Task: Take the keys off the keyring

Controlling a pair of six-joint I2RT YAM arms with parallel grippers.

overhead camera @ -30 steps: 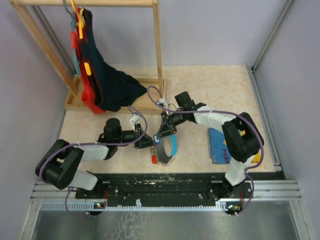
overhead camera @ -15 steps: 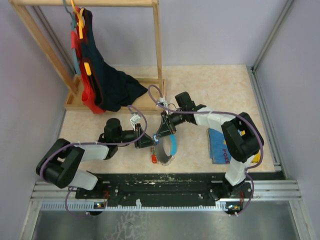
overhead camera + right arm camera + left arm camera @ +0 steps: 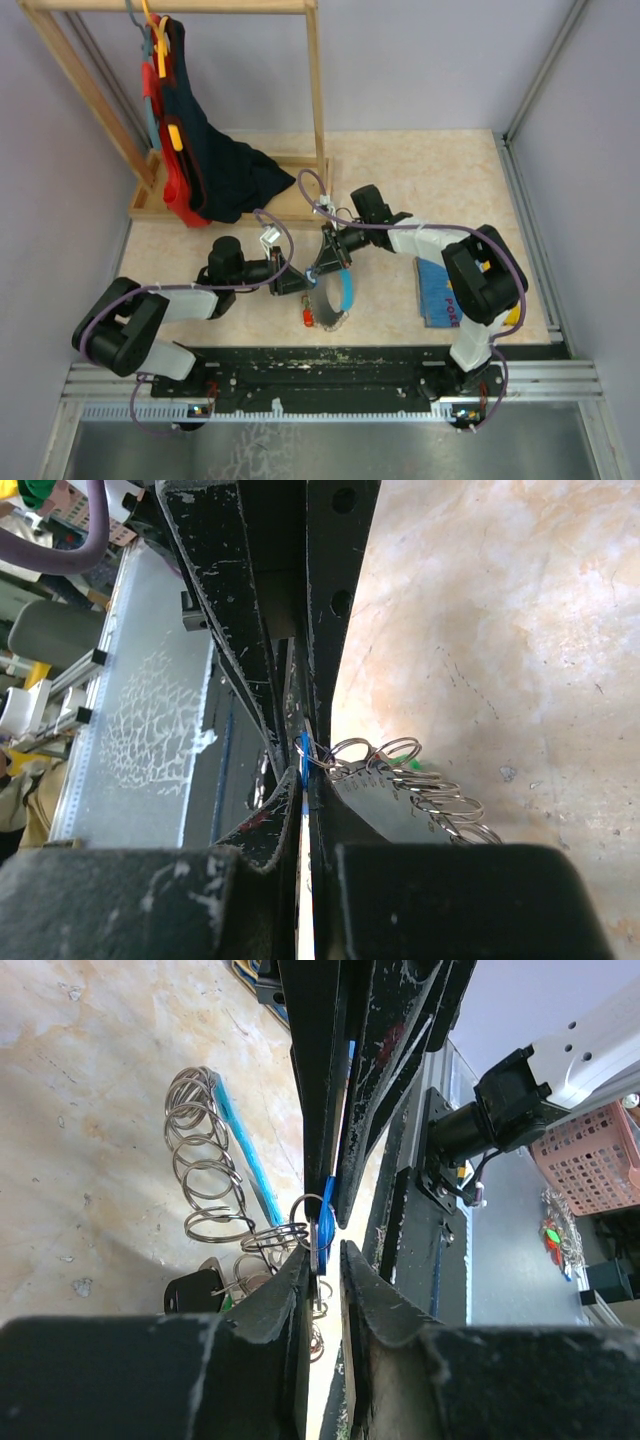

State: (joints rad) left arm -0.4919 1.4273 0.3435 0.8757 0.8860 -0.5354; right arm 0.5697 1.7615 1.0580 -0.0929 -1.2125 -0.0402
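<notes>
**Location of the work.** The keyring (image 3: pixel 335 297) lay on the table (image 3: pixel 450 180) at lower centre of the top view. Its grey strap loop with the light-blue patch curved down toward the bottom edge. Both grippers met over its upper left end. A picture book (image 3: pixel 438 290) lay apart to the right.

**Right gripper** (image 3: pixel 305 810). The fingers were clenched flat together. A thin blue key (image 3: pixel 303 748) was pinched between them at centre frame of its wrist view. The silvery coils (image 3: pixel 410 775) of the ring trailed off to the right of the pinch.

**Left gripper** (image 3: pixel 322 1260). The jaws stood narrowly apart at lower centre of its wrist view. A small split ring (image 3: pixel 305 1222) and a thin metal piece sat at the gap, just below the blue key head. Whether the fingers actually gripped that metal could not be told.

**Keys.** A red key (image 3: pixel 306 317) lay against the lower left of the strap loop. A dark key head (image 3: pixel 190 1290) and a speck of green showed at lower left of the left wrist view, bunched with the rings.

**Progress, as judged.** No key was seen lying clear of the bunch. The work appeared to be at its first key, the blue one, not yet parted from its ring. All the rest remained to be done.
</notes>
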